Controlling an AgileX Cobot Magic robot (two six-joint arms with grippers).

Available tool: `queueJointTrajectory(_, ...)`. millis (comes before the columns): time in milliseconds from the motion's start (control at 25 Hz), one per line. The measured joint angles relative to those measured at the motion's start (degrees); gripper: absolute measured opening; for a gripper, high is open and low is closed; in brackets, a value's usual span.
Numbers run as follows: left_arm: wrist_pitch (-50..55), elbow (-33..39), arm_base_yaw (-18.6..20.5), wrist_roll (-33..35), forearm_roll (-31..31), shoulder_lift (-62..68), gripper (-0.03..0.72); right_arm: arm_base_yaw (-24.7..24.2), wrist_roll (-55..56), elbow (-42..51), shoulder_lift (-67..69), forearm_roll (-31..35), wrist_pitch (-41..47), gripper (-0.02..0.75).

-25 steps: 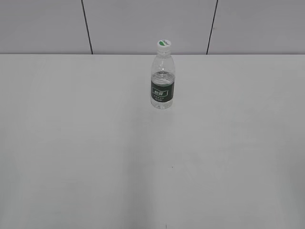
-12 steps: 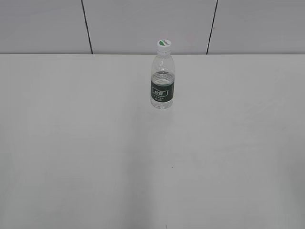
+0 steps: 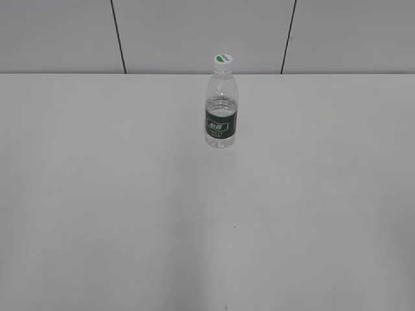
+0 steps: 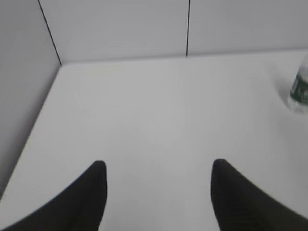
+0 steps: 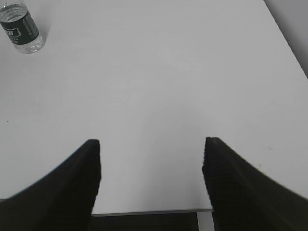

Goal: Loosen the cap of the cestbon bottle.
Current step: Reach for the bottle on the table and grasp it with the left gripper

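The cestbon bottle (image 3: 222, 116) stands upright at the back middle of the white table, clear with a dark green label band. Its white cap (image 3: 223, 61) with a green leaf mark sits on the neck. The bottle also shows at the right edge of the left wrist view (image 4: 299, 89) and at the top left of the right wrist view (image 5: 21, 29), cap cut off in both. My left gripper (image 4: 158, 166) is open and empty, far from the bottle. My right gripper (image 5: 151, 144) is open and empty above the table's front edge. Neither gripper shows in the exterior view.
The white table (image 3: 130, 194) runs back to a grey panelled wall (image 3: 194, 32). A side wall stands along the table's left edge in the left wrist view (image 4: 19, 96). The table's front edge (image 5: 149, 211) lies under my right gripper.
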Motion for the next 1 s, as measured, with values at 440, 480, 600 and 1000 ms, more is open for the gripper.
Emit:
queueJointTrajectory(440,-44.1,-0.4,0.0,0.1,-4.6,30.3,0.416,0.0,0.0,0.0,0.0,0.0,0.0,0.515)
queueJointTrajectory(480,-47.1,-0.4,0.0,0.1,-4.8,34.0,0.416,0.0,0.0,0.0,0.0,0.0,0.0,0.515)
queueJointTrajectory(600,-55.2,-0.4,0.0,0.1,-5.5,45.7,0.416,0.0,0.0,0.0,0.0,0.0,0.0,0.515)
queueJointTrajectory(1000,-76.7,-0.4,-9.5,0.0,4.3,74.0,0.416,0.0,0.0,0.0,0.0,0.0,0.0,0.515)
